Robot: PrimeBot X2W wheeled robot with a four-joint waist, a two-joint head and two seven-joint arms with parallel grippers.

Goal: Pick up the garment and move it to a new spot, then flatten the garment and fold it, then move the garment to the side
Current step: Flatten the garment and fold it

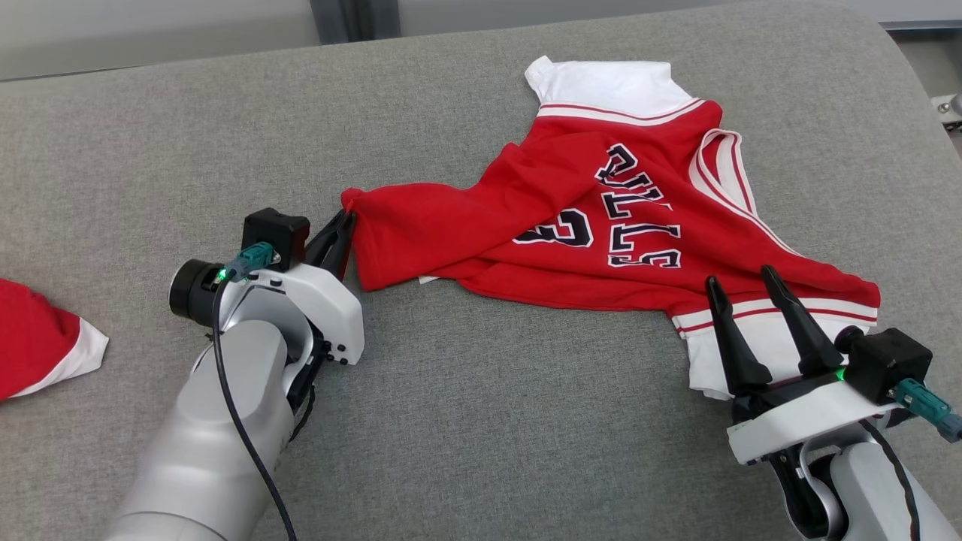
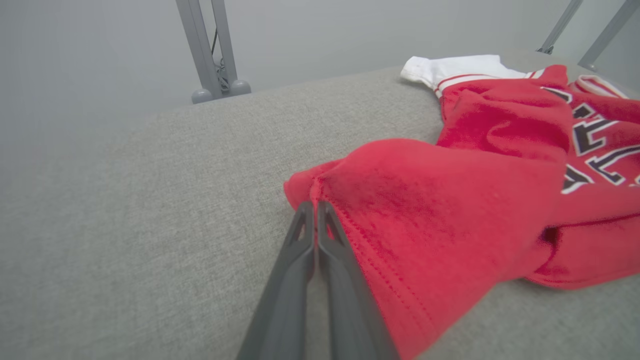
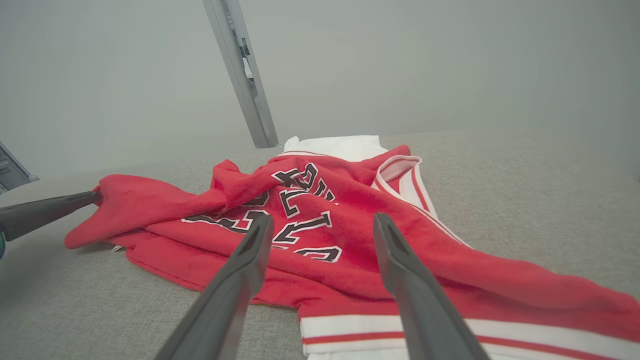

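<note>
The garment (image 1: 571, 225) is a red jersey with white trim and dark lettering, lying crumpled on the grey padded surface (image 1: 481, 421). My left gripper (image 1: 347, 219) is shut on the garment's left corner; in the left wrist view its gripper (image 2: 315, 206) pinches the red hem of the garment (image 2: 450, 200). My right gripper (image 1: 744, 279) stands open over the white-striped edge at the garment's near right. From the right wrist, the open right gripper (image 3: 324, 221) hovers above the garment (image 3: 320, 235), and the left gripper's fingers (image 3: 45, 210) reach in from the left.
Another red and white cloth (image 1: 37, 342) lies at the surface's left edge. Metal frame legs (image 2: 210, 50) stand behind the far edge. Bare grey surface stretches in front between my arms and to the far left.
</note>
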